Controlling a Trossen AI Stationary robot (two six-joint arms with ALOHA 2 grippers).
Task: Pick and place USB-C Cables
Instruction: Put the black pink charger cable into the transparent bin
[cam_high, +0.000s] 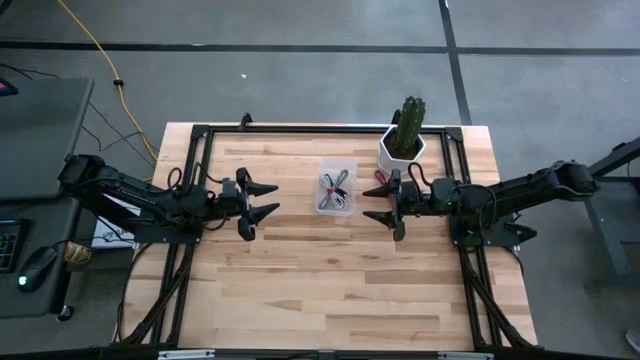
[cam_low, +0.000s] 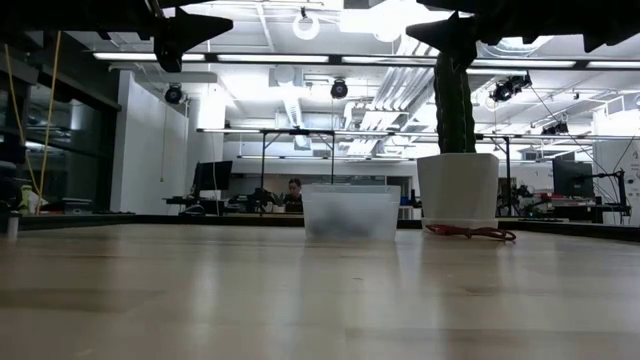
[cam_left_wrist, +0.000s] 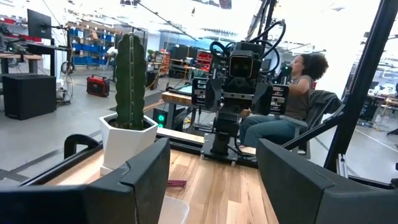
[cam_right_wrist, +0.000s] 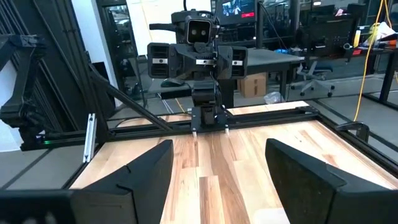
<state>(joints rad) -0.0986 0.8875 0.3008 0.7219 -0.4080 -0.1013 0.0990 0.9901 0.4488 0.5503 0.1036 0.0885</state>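
A clear plastic bin (cam_high: 337, 172) stands at the table's middle far part and holds a tangle of short USB-C cables (cam_high: 335, 190), grey, black and whitish with red. One dark red cable (cam_high: 378, 178) lies on the wood between the bin and the cactus pot; it also shows in the low view (cam_low: 470, 232) and the left wrist view (cam_left_wrist: 177, 183). My left gripper (cam_high: 270, 199) hovers open left of the bin, pointing level at it. My right gripper (cam_high: 366, 204) hovers open right of the bin, near the red cable. Both are above the table with nothing between their fingers.
A white pot with a green cactus (cam_high: 404, 140) stands at the far right, close behind my right gripper. A black frame (cam_high: 300, 130) runs round the table's edges. The near half of the wooden table (cam_high: 330, 290) is bare. A person sits beyond the table's right side (cam_left_wrist: 298, 93).
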